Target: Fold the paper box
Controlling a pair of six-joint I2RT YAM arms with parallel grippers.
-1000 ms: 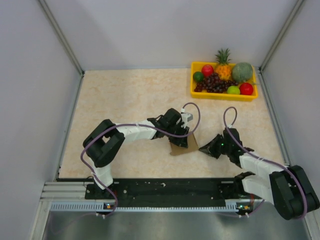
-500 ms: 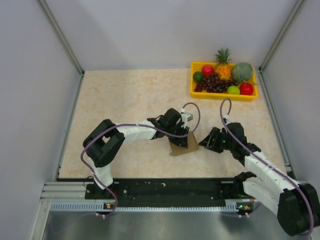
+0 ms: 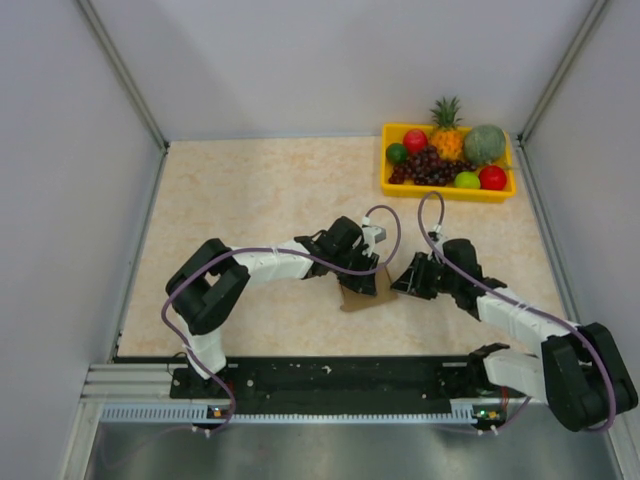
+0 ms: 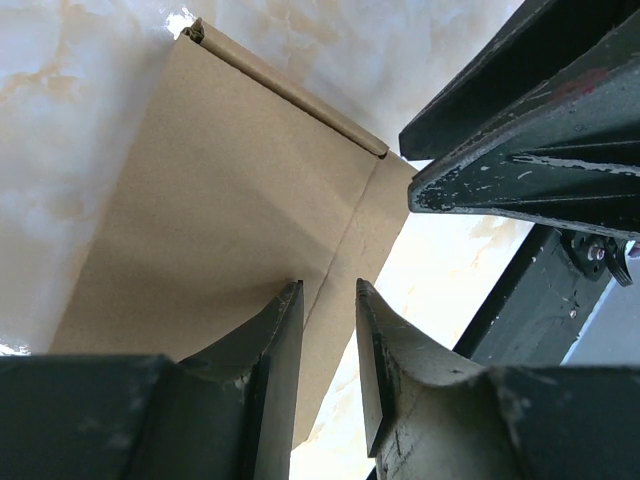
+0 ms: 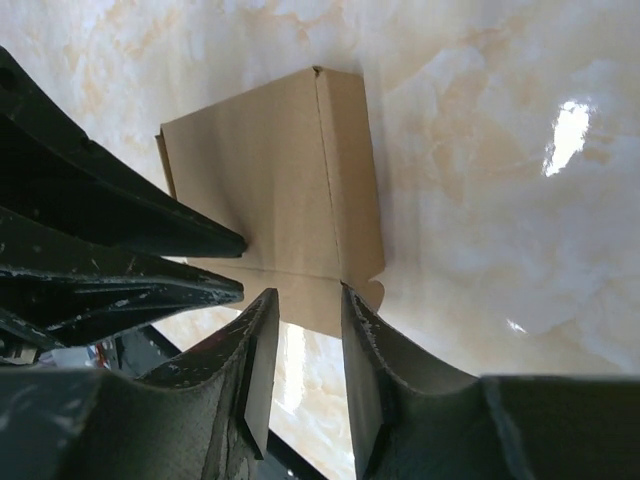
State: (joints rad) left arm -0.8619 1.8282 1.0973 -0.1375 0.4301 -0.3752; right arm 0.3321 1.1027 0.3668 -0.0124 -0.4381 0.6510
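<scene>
**Fold part done, fruit tray well apart**

From above: finds the paper box (image 3: 362, 294) just below the frame's centre on the table (image 3: 250, 190), a small brown piece partly hidden under the left gripper (image 3: 370, 268). Puts the right gripper (image 3: 402, 284) just beside its right edge. Judges the folding under way, with no closed box yet. Shows, in the upper right, a yellow tray (image 3: 447, 191) holding a pineapple (image 3: 446, 130), a melon (image 3: 485, 144), dark grapes (image 3: 428, 166), red fruit (image 3: 491, 177) and green fruit (image 3: 397, 153); no cardboard in it.

From the left wrist: fills the centre left with a tan panel, a rolled edge along its top, a crease running down toward the fingertips. Shows the jaws narrowly apart with nothing plainly between them; cannot tell whether the tips press the cardboard or hover over it.

From the right wrist: sets the box mid-frame, a narrow strip creased along its right side, a notched flap at its lower edge just at the fingertips. Shows these jaws narrowly apart too, gripping nothing. Leaves, by the look of it, walls to raise and flaps to tuck.
</scene>
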